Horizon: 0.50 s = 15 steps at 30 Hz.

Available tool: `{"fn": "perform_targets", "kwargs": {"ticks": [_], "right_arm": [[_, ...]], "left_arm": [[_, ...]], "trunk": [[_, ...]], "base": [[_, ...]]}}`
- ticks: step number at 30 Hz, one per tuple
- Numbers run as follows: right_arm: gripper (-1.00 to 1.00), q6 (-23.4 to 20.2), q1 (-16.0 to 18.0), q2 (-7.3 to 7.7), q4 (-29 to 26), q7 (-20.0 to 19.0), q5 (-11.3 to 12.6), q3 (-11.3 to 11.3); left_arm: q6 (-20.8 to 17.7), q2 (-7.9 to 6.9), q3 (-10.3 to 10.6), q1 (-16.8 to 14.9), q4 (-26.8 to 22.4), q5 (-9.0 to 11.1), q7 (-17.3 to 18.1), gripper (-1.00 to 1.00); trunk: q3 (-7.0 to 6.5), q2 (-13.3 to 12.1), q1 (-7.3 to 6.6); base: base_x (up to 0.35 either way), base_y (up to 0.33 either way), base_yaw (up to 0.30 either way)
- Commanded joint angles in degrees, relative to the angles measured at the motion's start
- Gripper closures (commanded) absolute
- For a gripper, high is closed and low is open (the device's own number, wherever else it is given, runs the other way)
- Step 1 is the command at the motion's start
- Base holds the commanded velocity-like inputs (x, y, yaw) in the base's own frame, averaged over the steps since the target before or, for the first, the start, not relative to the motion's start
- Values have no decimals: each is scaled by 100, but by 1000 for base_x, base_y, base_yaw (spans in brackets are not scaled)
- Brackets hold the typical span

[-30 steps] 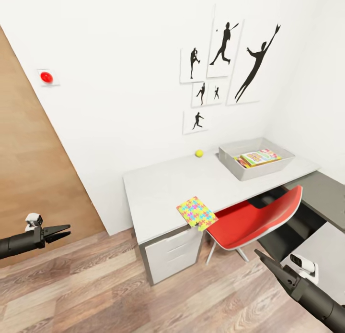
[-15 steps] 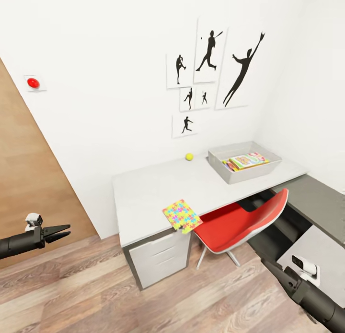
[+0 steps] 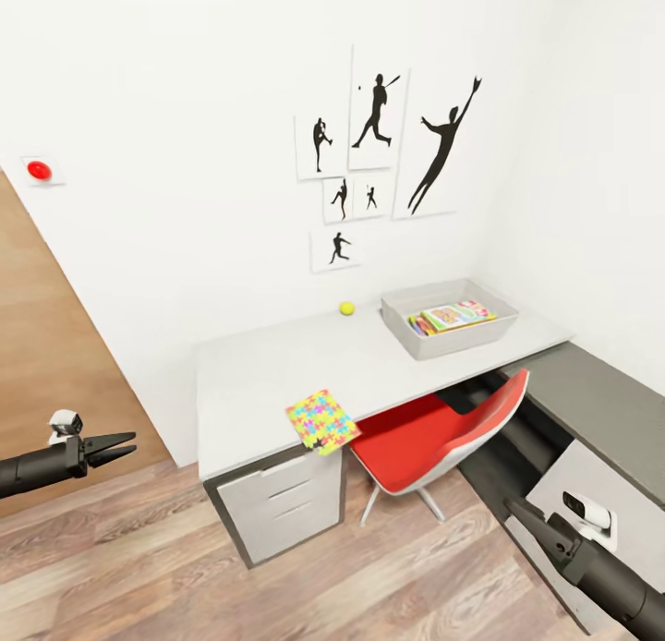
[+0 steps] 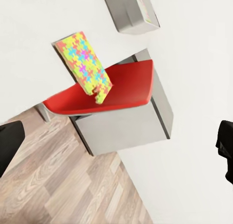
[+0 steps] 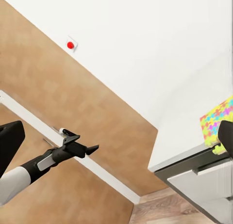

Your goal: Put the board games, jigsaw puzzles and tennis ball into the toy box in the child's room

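Grey desk [image 3: 268, 373]: largest task surface; carries the box, one puzzle and the ball.
Box [image 3: 411, 345]: at the desk's far right end, against the wall; open top.
Box contents: colourful flat items [image 3: 450, 315] lie inside; judged to be games or a puzzle already stowed, count not readable.
Puzzle [image 3: 320, 420]: flat on the desk's front edge, one corner overhanging, just beside the red chair [image 3: 429, 438]; not yet stowed.
Ball [image 3: 346, 308]: yellow-green, on the desk by the wall, near the box but apart from it; not yet stowed.
Left gripper [image 3: 118, 446]: low at the robot's left, well away from the desk; fingers wide open, holding nothing.
Right gripper [image 3: 519, 512]: low at the right, over the floor; fingers wide open, holding nothing.
Progress: judged partly done; at least the puzzle and ball remain.
Hidden: bed out of view, so the bed games' status cannot be told; box interior partly masked by its wall.
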State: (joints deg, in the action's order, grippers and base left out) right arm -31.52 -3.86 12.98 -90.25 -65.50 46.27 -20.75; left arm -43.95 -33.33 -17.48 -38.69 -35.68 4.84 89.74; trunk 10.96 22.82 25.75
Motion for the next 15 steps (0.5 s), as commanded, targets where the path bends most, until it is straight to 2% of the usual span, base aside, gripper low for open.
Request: {"fn": "perform_targets", "kwargs": {"ticks": [1,9,15], "right_arm": [[-100,-47,0,2,-2,3,40,1],[-100,-47,0,2,-2,2,40,1],[-100,-47,0,2,-2,2,40,1]], "left_arm": [[-61,1,-1,-4,-1,-9,26,-100],[-61,1,-1,-5,-4,-9,26,-100],[-58,2,-1,-3,-5,-9,26,-100]], "trunk": [[0,10,4],[-76,10,4],[-134,10,4]], "base": [[0,-224,0],[0,-178,0],[0,-253,0]]}}
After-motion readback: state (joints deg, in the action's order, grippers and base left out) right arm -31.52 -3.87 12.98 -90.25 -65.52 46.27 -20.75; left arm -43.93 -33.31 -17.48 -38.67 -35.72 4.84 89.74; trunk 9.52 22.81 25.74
